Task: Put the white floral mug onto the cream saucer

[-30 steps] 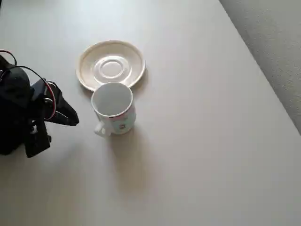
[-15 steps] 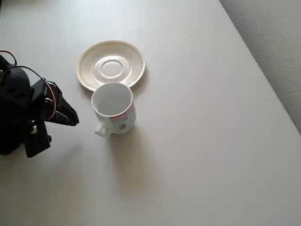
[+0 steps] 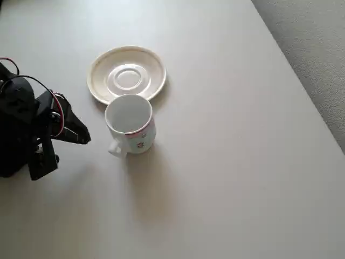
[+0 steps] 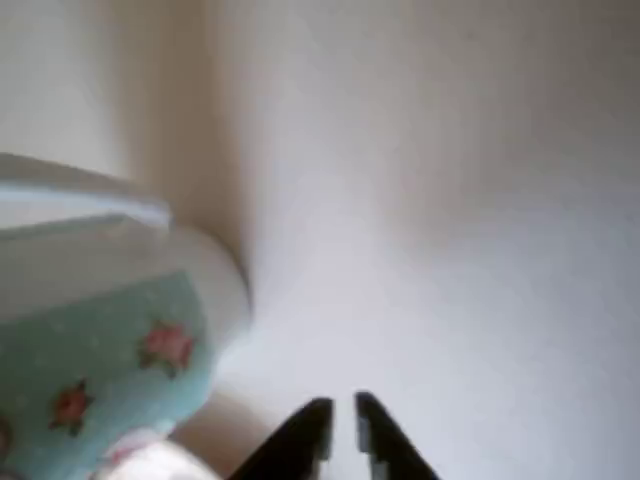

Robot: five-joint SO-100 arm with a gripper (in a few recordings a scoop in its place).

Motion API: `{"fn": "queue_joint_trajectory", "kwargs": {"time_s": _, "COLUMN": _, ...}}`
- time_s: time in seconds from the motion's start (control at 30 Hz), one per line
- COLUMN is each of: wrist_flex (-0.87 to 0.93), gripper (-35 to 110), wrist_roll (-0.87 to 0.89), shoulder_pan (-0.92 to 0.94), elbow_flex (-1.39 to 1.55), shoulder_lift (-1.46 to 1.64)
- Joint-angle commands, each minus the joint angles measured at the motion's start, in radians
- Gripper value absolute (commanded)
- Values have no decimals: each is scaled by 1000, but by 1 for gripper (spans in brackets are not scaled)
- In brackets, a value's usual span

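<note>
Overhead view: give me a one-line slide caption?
Floral mug stands upright on the table beside the empty saucer, with the robot's pincer left of the mug, holding nothing.

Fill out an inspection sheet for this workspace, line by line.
Surface: pale table, bare apart from the items below.
Job's things: mug upright, handle at lower left in the overhead view, standing on the table against the near rim of the saucer; saucer holds nothing.
Clutter: nothing seen.
Grippers: gripper left of the mug, apart from it; jaws nearly closed in the wrist view, holding nothing.
Cables: red and black wires looped on the arm.
Surroundings: grey floor past the table's right edge.
</note>
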Motion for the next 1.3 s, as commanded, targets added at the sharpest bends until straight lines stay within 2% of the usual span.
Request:
{"fn": "queue_joint_trajectory", "kwargs": {"time_s": 0.0, "wrist_flex": 8, "gripper": 3, "wrist_roll": -5, "shoulder_pan": -9, "elbow_flex": 0, "shoulder_lift": 6}}
{"fn": "queue_joint_trajectory", "kwargs": {"time_s": 0.77, "wrist_flex": -3, "gripper": 3, "wrist_roll": -8, "shoulder_pan": -9, "elbow_flex": 2, "shoulder_lift": 6}}
{"fn": "queue_joint_trajectory", "kwargs": {"time_s": 0.97, "wrist_flex": -48, "gripper": 3, "wrist_roll": -140, "shoulder_pan": 20, "elbow_flex": 8, "shoulder_lift": 6}}
{"fn": "queue_joint_trajectory", "kwargs": {"time_s": 1.07, "wrist_flex": -28, "gripper": 4, "wrist_roll": -181, "shoulder_pan": 29, "elbow_flex": -60, "shoulder_lift": 8}}
{"fn": "queue_joint_trajectory", "kwargs": {"time_s": 1.27, "wrist_flex": 75, "gripper": 14, "wrist_roll": -186, "shoulder_pan": -48, "elbow_flex": -400, "shoulder_lift": -69}}
